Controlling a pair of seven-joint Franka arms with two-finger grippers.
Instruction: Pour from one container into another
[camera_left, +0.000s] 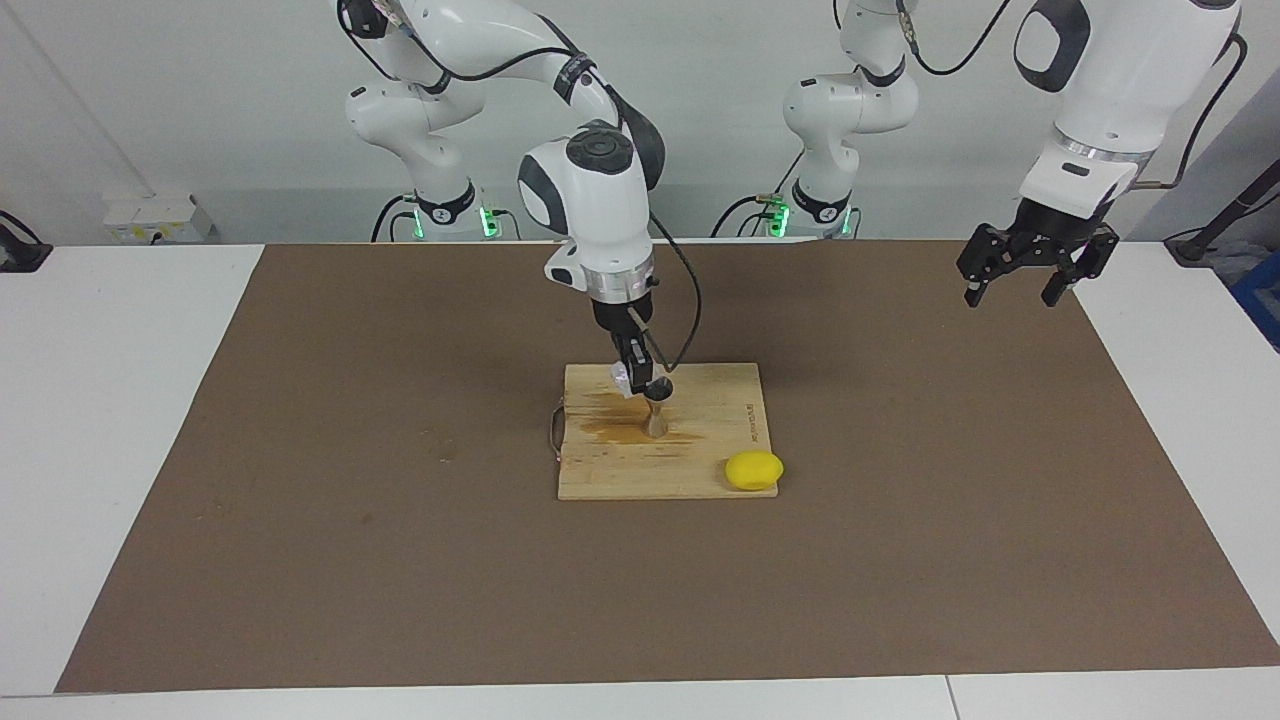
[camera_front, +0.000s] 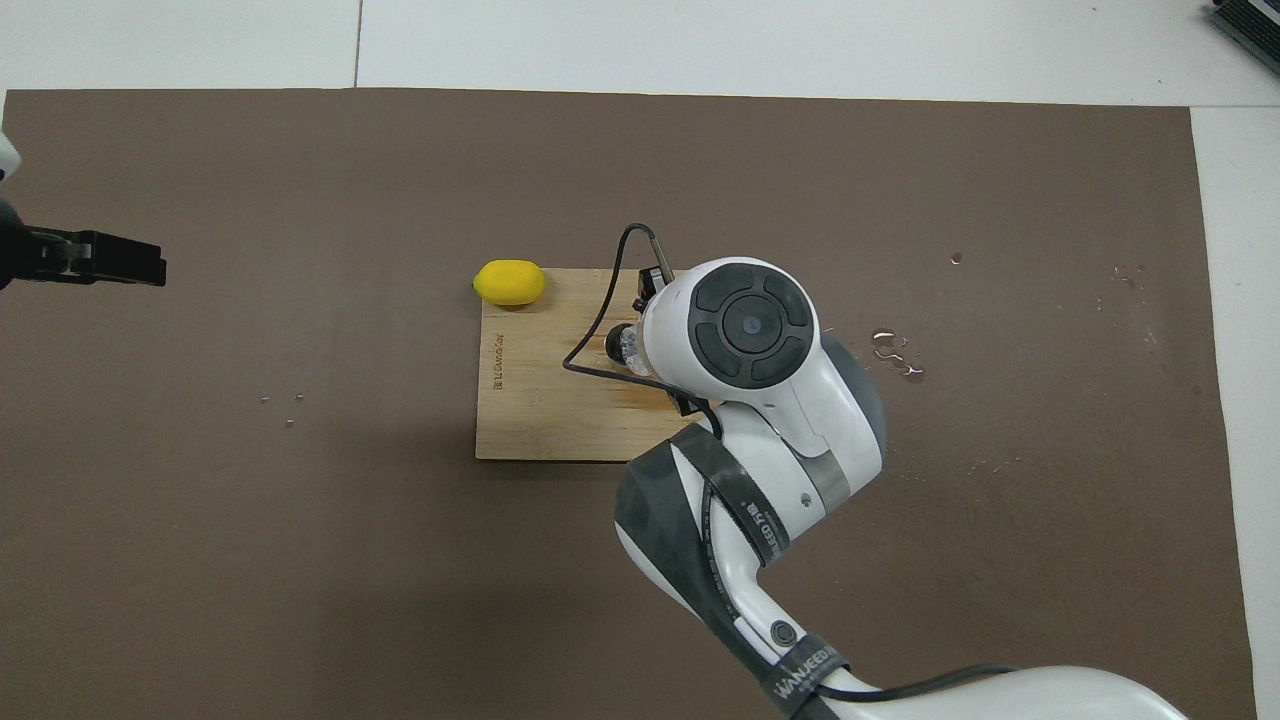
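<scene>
On the wooden board (camera_left: 700, 455) at the middle of the worktop (camera_left: 300, 450), a small metal jigger (camera_left: 656, 419) standing upright in a brownish wet patch (camera_left: 615, 430). Directly over the jigger's mouth, the right claw (camera_left: 640, 385), pinched shut on a small clear plastic cup (camera_left: 621, 378), the cup tipped toward the jigger and just above it. In the overhead view, most of the cup (camera_front: 627, 344) and all of the jigger hidden under the right arm's wrist. At the board's corner farther from the robots, toward the left arm's end of the worktop, 1 yellow lemon (camera_left: 754, 470), resting on the board. A few water droplets (camera_front: 895, 352) on the mat toward the right arm's end. Well apart from all this, over the mat's edge at the left arm's end, the left claw (camera_left: 1020, 292), spread wide and holding nothing, that arm waiting.
</scene>
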